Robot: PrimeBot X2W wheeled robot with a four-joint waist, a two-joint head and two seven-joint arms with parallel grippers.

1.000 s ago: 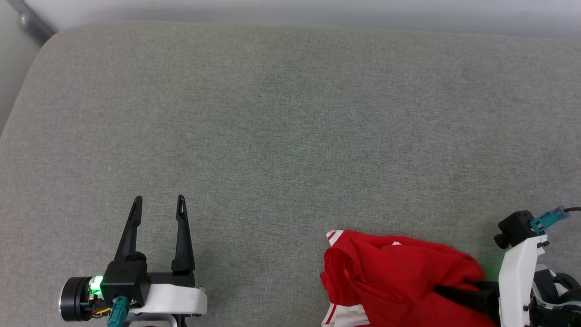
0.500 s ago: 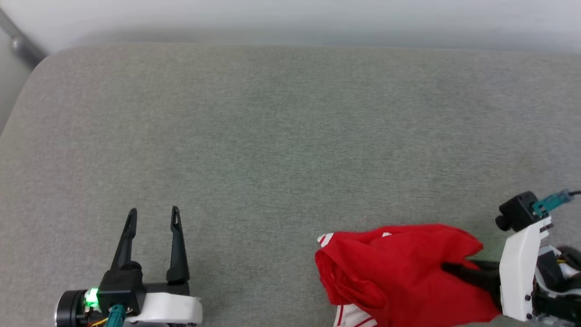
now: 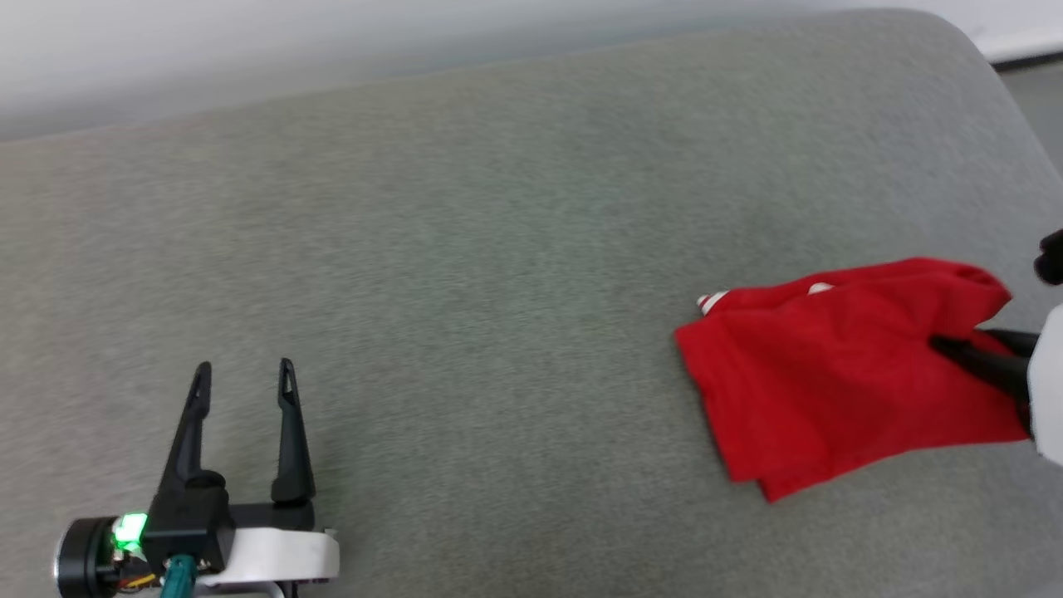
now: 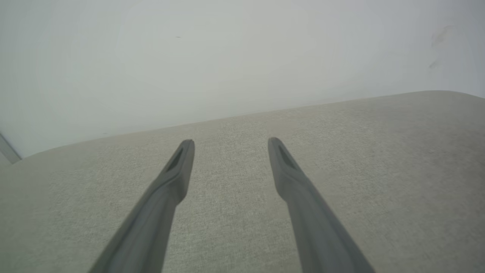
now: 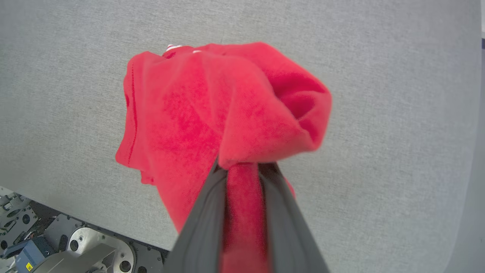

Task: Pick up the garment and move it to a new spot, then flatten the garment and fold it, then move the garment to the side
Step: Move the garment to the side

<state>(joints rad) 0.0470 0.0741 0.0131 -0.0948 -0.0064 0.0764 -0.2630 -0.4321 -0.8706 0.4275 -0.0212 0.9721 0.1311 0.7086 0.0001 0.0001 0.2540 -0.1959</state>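
Note:
The garment [image 3: 839, 365] is a bunched red shirt with a bit of white trim at its far edge, hanging above the grey cushion at the right of the head view. My right gripper [image 3: 942, 342] is shut on a fold of it, coming in from the right edge. In the right wrist view the red cloth [image 5: 227, 110] is pinched between the two dark fingers [image 5: 201, 216] and drapes down over them. My left gripper [image 3: 242, 374] stands open at the lower left, nothing between its fingers, far from the shirt. The left wrist view has those open fingers [image 4: 178, 167] over bare cushion.
The wide grey cushion [image 3: 465, 249] spreads across the head view, with a pale wall behind it and its rounded right corner [image 3: 988, 58] at the top right. The robot's base [image 5: 57, 246] lies below the cushion's front edge in the right wrist view.
My right gripper closed on the garment and lifted it off the cushion. The head camera has swung to the right, so the whole picture has shifted. The left gripper stays open.

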